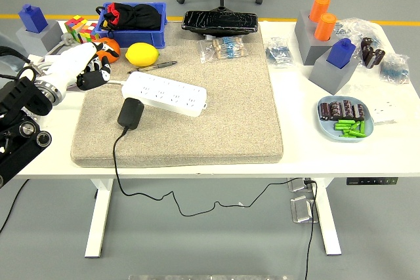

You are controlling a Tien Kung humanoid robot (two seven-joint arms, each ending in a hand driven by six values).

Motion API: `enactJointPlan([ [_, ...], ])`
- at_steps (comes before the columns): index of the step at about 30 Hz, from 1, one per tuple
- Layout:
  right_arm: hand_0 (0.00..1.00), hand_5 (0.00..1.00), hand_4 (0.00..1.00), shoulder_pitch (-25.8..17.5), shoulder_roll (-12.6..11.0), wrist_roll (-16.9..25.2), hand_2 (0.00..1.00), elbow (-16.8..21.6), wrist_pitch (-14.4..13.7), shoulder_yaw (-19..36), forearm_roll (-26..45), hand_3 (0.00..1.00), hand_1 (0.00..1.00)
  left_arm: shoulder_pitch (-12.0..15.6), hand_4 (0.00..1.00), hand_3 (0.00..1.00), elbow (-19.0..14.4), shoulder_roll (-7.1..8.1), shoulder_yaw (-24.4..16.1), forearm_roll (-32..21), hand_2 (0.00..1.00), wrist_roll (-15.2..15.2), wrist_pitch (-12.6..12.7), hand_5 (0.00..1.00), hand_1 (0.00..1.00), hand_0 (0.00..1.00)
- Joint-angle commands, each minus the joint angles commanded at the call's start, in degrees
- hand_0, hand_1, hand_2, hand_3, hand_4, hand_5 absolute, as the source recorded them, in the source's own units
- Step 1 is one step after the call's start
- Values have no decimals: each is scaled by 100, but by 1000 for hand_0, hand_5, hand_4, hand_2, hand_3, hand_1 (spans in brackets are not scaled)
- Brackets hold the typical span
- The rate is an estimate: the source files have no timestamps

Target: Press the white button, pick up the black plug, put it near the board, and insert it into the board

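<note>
The left hand [84,65] enters from the left edge of the table [308,139] and sits at the left end of the white power strip [165,93]. Its white fingers [98,78] are loosely curled with dark tips pointing toward the strip's end; they grip nothing, and whether a fingertip touches the strip or its white button cannot be determined from this view. The right hand is outside the picture. The power strip lies diagonally on the upper left part of the grey mat [197,109], which covers the centre of the table. The black plug [130,113] lies on the mat just below the strip, near the mat's left edge, not inserted; its black cable [115,162] runs over the mat's near edge and hangs below the table. Just beyond the strip are a yellow lemon [142,54] and a pen [155,65]. A blue bin [134,25] stands at the far left, beside coloured blocks [81,28]. At the right edge, a blue-grey tray [345,119] holds green and dark parts.
</note>
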Motion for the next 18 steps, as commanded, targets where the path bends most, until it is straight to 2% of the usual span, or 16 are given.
enactJointPlan([
  [4, 694, 286, 717, -1, -3, -1, 601, -3, 1, -5, 6, 593, 610, -214, 2, 707, 149, -37, 288, -55, 132, 32, -46, 477, 41, 200],
  [5, 694, 286, 717, 5, -5, -4, 601, -1, 4, -21, 15, 593, 610, -405, 2, 707, 309, -86, 547, -117, 132, 57, -92, 477, 41, 200],
  [7, 694, 286, 717, 14, -7, -4, 601, 1, 6, -37, 27, 593, 610, -574, 2, 707, 471, -141, 791, -171, 132, 89, -149, 477, 41, 200],
  [8, 694, 286, 717, 21, -11, -4, 602, 7, 9, -50, 39, 593, 610, -681, 2, 706, 575, -183, 943, -197, 92, 114, -186, 375, 32, 204],
  [18, 694, 286, 717, 67, -59, -3, 602, 9, 8, -138, 96, 593, 607, -1396, 2, 708, 1366, -538, 2032, -598, 91, 133, -275, 375, 43, 208],
])
